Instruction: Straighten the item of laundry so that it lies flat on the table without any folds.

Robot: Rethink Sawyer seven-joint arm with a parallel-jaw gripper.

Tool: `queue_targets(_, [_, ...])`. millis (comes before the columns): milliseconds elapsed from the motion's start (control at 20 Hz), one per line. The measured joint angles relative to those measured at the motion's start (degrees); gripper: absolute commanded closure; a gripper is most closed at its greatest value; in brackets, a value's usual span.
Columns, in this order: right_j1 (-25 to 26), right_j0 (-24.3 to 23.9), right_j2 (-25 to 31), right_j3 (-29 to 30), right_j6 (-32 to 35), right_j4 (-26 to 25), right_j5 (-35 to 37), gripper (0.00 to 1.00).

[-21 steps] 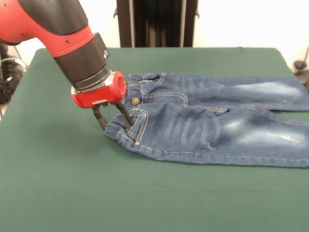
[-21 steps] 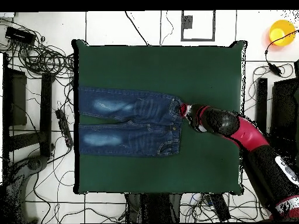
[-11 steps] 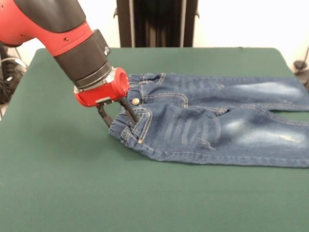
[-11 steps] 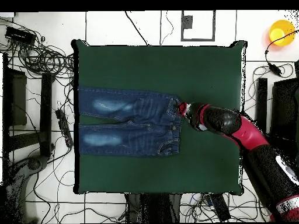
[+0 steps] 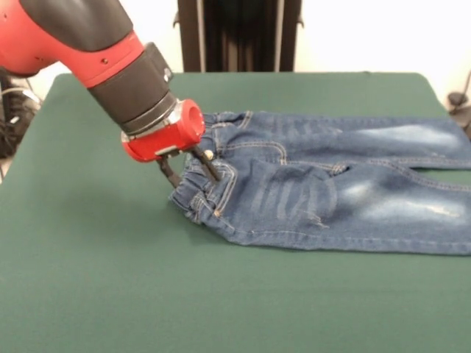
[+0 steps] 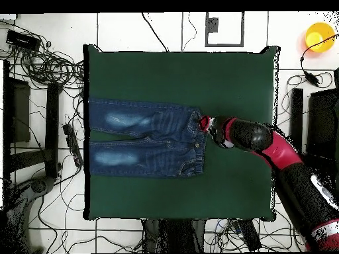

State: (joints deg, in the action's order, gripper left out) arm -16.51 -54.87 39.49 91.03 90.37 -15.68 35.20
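A small pair of blue denim jeans with faded pale patches [image 5: 324,191] is seen spread along the dark green felt-covered counter [image 5: 110,294], its puckered elastic waistband [image 5: 197,197] lying between the open black fingers of the red-collared gripper [image 5: 190,170]. A low, steady pull away from the legs would probably be needed to smooth the bunched corner. The leg ends are cut off at the frame's right edge.
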Motion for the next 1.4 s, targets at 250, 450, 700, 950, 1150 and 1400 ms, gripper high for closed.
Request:
queue_targets(250, [2.8, -1.4, 2.3, -0.1, 0.0, 0.0, 1.4, 0.0])
queue_targets(450, [4.9, -1.9, 3.6, -0.6, -0.1, -0.1, 2.7, 0.0])
queue_targets(700, [7.5, -2.2, 5.1, -2.4, -1.2, -0.7, 5.8, 0.0])
queue_targets(950, [10.1, -3.8, 7.1, -4.0, -3.7, -1.6, 9.4, 0.0])
queue_targets(1150, [12.1, -5.9, 8.5, -5.0, -6.4, -1.7, 10.0, 1.0])
queue_targets(1400, [12.6, -6.3, 8.6, -5.6, -6.9, -2.3, 10.0, 1.0])
